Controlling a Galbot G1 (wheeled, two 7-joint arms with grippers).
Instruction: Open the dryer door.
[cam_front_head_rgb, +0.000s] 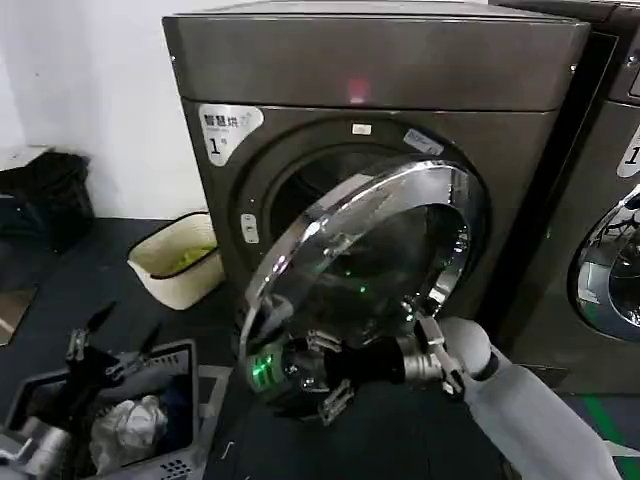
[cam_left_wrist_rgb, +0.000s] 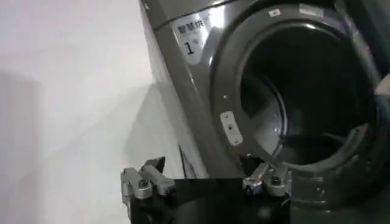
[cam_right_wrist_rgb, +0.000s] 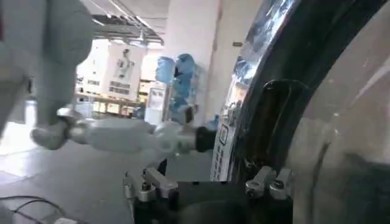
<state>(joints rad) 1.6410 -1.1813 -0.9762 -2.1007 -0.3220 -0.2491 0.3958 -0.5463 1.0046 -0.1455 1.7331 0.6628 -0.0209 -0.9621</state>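
Note:
The dryer door (cam_front_head_rgb: 375, 255), a round porthole with a wide chrome rim and dark glass, stands swung partly out from the bronze-grey dryer (cam_front_head_rgb: 370, 70). Behind it the dark drum opening (cam_front_head_rgb: 315, 180) shows. My right gripper (cam_front_head_rgb: 290, 370) is at the door's lower left edge, reaching in from the lower right. In the right wrist view the right gripper (cam_right_wrist_rgb: 207, 182) is open, and the door's rim (cam_right_wrist_rgb: 268, 103) runs close by one finger. My left gripper (cam_front_head_rgb: 110, 340) hangs low at the left, open (cam_left_wrist_rgb: 206, 182), and faces the drum opening (cam_left_wrist_rgb: 304, 91) from a distance.
A cream basin (cam_front_head_rgb: 180, 262) sits on the floor left of the dryer. A grey laundry basket (cam_front_head_rgb: 175, 425) with clothes is at the lower left, under the left gripper. A second grey machine (cam_front_head_rgb: 610, 250) with its own round door stands at the right.

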